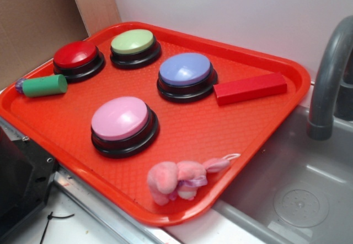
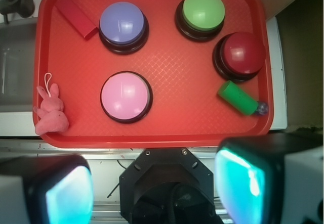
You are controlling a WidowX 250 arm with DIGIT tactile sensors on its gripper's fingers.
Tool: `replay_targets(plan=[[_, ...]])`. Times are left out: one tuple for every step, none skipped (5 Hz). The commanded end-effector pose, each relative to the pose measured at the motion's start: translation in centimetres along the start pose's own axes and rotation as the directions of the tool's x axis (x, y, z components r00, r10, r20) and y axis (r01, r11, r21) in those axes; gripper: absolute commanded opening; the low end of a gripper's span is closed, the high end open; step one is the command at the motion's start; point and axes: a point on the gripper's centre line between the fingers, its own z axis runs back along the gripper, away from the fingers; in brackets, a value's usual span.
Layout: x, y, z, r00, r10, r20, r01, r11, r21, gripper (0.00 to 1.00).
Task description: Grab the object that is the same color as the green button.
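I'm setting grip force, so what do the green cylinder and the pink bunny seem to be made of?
Green cylinder: matte, slightly rough surface, probably foam or painted wood; its purple tip looks shinier. Pink bunny: fuzzy plush fabric with a white string loop, likely soft and squashy.

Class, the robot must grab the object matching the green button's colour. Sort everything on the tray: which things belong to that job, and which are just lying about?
Belong to the job:
green cylinder
green button
gripper

Just lying about:
red button
blue button
pink button
red block
pink plush rabbit
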Motion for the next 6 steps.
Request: replay_targets(plan=[[0.0, 0.0, 0.0, 1.0, 0.0, 0.0, 0.0, 1.0, 0.0, 1.0], [-0.4, 0.5, 0.0, 0.99, 0.122, 0.067, -0.122, 0.993, -0.006, 1.0], [-0.8, 1.0, -0.2, 0.971, 0.221, 0.09, -0.218, 0.975, -0.037, 1.0], [-1.3, 2.6, -1.3, 0.874, 0.454, 0.173, -0.444, 0.891, -0.094, 1.0], [-1.4, 5.3, -3.0, 0.728, 0.665, 0.168, -0.651, 0.747, -0.138, 1.0], [-1.4, 7.4, -4.5, 0.61, 0.775, 0.164, -0.762, 0.631, -0.146, 1.0]])
